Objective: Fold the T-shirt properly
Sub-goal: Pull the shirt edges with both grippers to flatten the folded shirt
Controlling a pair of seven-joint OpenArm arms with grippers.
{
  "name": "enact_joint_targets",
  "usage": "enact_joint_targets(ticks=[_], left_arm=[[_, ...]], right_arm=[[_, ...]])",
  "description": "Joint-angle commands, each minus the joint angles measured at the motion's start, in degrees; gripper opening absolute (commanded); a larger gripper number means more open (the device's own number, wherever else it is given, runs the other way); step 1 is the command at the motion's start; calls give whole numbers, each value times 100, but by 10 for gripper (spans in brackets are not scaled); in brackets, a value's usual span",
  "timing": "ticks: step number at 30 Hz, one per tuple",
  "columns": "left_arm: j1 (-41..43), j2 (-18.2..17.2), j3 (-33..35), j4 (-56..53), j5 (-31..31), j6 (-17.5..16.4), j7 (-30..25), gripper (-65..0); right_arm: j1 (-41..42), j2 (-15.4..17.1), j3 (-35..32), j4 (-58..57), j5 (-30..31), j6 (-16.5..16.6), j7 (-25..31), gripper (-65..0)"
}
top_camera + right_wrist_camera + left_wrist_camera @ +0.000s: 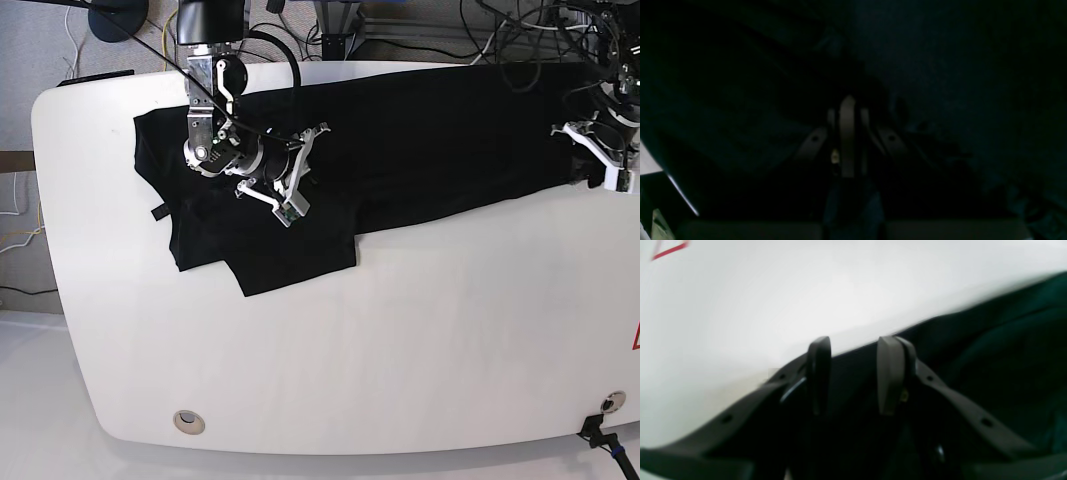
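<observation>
T-shirt [400, 150] spread on table [350, 350], right claw [300, 175] above it

Looks like a robotics lab or test bench to me, not anyone's home. The big white table [330, 350] with rounded corners has a cable grommet hole [186, 421] in it, and there's a tangle of black cables [520, 30] piled along the far edge. Two robot arms are mounted at the back, one on a dark stand [210, 25]. There's a red marking [635, 338] at the table's edge, possibly a warning sticker, hard to tell. Grey floor [40, 45] with loose cords too.
</observation>
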Motion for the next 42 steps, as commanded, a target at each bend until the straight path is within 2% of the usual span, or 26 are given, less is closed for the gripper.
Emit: enact_joint_targets(ticks=[1,5,12,15,19,21,24,28,33,39,42], left_arm=[[30,-123,132,-257,296,16,0,-432],[30,-123,281,-943,463,16,-8,-432],[-181,-167,263,-1444,472,16,-26,-432],[-392,-167,281,-1479,683,16,-26,-432],[-858,-158,457,-1725,1070,16,-26,-432],[-1069,-158,606,-1831,1105,16,-26,-432],[-1271,-158,633,-1848,1122,16,-17,-432],[-1280,-167,641,-1796,1122,16,-17,-432],[-1253,-167,641,-1822,1122,16,-17,-432],[-1245,-167,633,-1805,1122,16,-17,-432],[-1262,-167,633,-1813,1122,16,-17,-432]], right_arm=[[149,-5,10,191,-25,2,67,-650],[246,-5,10,191,-25,-7,67,-650],[264,-5,10,622,19,-376,67,-650],[686,4,212,640,-16,-613,154,-640],[1327,66,722,-37,-25,-956,638,-407],[1758,294,881,-732,-25,-991,858,-342],[2321,628,933,-1848,19,-991,1130,-336],[2628,936,933,-2877,19,-991,1781,-332],[2769,1147,986,-3615,28,-991,2247,-332],[2637,1085,1065,-3791,28,-965,2343,-336],[2593,804,1056,-3791,28,-956,2343,-336]])
